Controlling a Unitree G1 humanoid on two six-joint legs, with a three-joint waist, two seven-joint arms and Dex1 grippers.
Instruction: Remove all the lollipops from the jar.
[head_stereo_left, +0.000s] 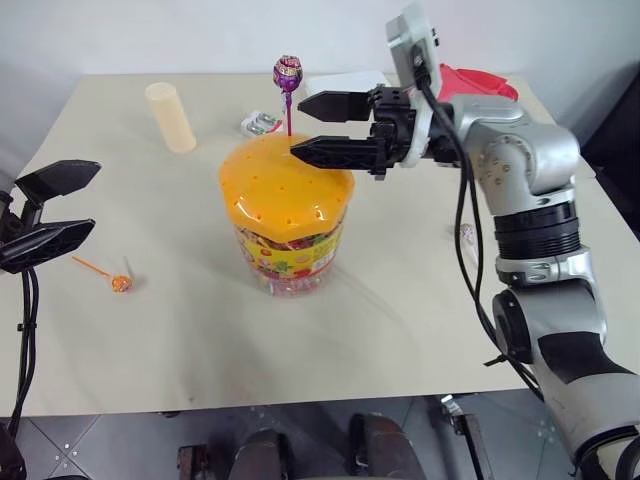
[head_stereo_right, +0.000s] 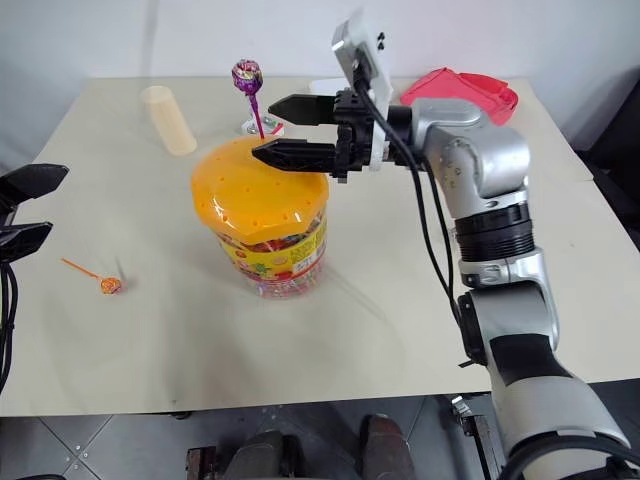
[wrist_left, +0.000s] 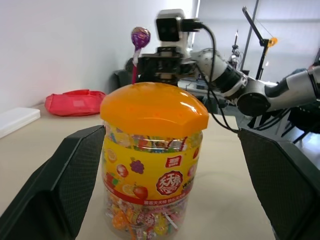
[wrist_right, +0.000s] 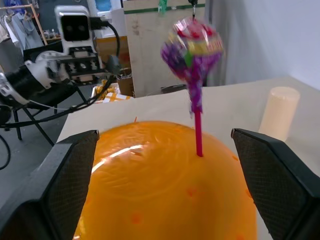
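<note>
You have one orange-wrapped lollipop (head_stereo_left: 120, 283) out on the beige desk (head_stereo_left: 400, 320); the purple lollipop (head_stereo_left: 287, 72) stands in the orange-lidded clear jar (head_stereo_left: 287, 215), right end effector (head_stereo_left: 312, 126) open beside its stick, left end effector (head_stereo_left: 55, 205) open.

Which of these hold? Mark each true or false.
1. A purple lollipop stands in the orange lid of the jar. True.
2. The right pincer is shut on that lollipop's stick. False: it is open and beside the stick.
3. An orange lollipop lies on the table. True.
4. The cream cylinder lies flat. False: it stands on end.
5. The left pincer holds the jar. False: it is open, apart from the jar.
</note>
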